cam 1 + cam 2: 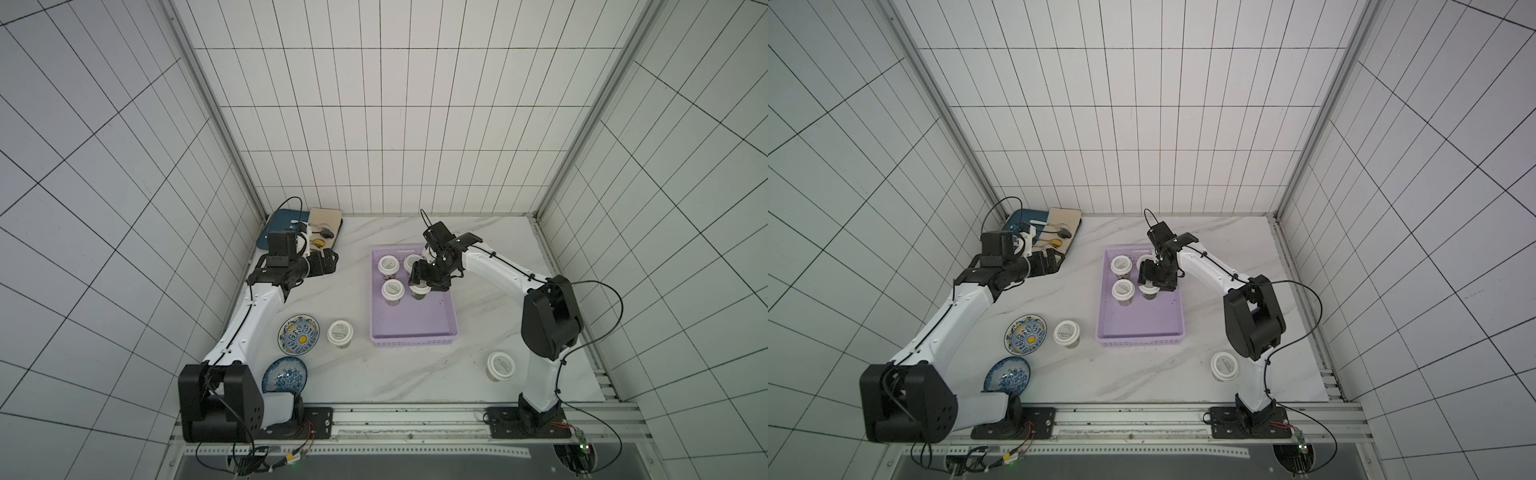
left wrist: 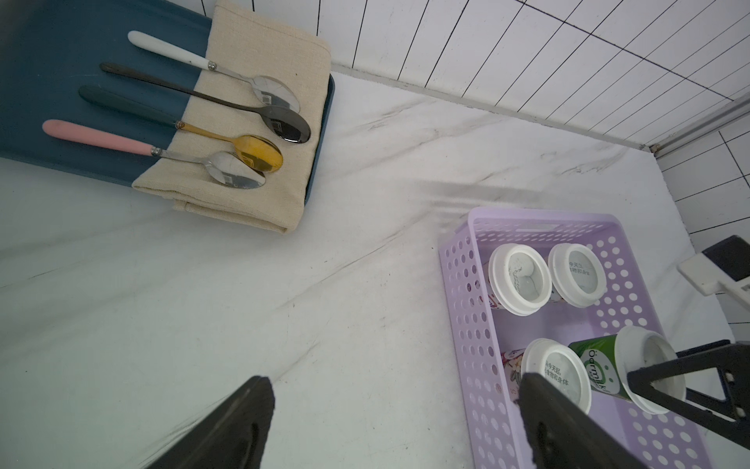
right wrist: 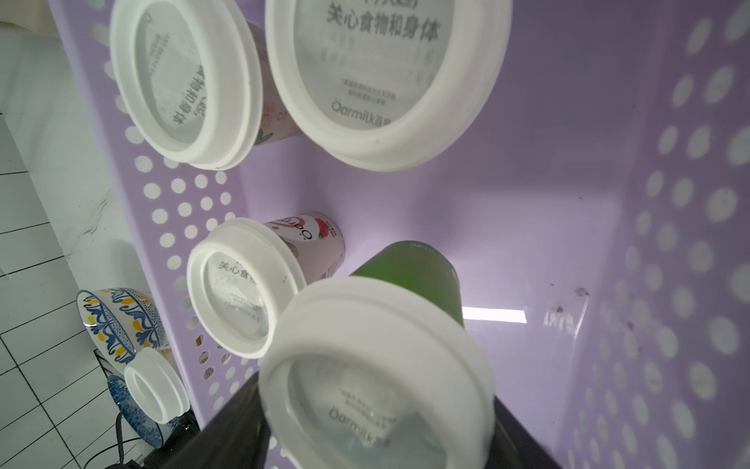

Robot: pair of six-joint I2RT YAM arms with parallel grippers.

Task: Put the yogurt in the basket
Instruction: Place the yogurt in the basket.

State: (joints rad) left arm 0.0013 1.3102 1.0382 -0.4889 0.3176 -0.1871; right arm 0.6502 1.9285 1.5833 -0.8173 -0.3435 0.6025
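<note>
1. The marble bench (image 1: 374, 374) fills the lower middle of both top views.
2. The lilac basket (image 1: 413, 341) sits at the centre of the frame, its long side running up the picture.
3. A dark blue tray (image 2: 61, 61) lies at the bench's upper left corner. A beige cloth (image 2: 243, 203) covers one end, and four spoons (image 2: 259, 117) lie across both.
4. A yellow-centred plate (image 1: 298, 334) and a blue plate (image 1: 284, 375) sit at lower left.
5. The left end effector (image 2: 393, 381) hovers over bare bench left of the basket, jaws wide apart and holding nothing.
6. The right end effector (image 1: 422, 283) reaches into the basket's upper right part, clamped on the green yogurt cup (image 2: 596, 365). The cup is tilted; whether its base touches the floor I can't tell.
7. Three upright yogurt cups (image 1: 392, 289) stand in the basket's upper half, just beside the green one.
8. One loose yogurt cup (image 1: 340, 332) stands beside the yellow-centred plate. Another loose cup (image 1: 500, 364) stands at lower right, well apart from the basket.
</note>
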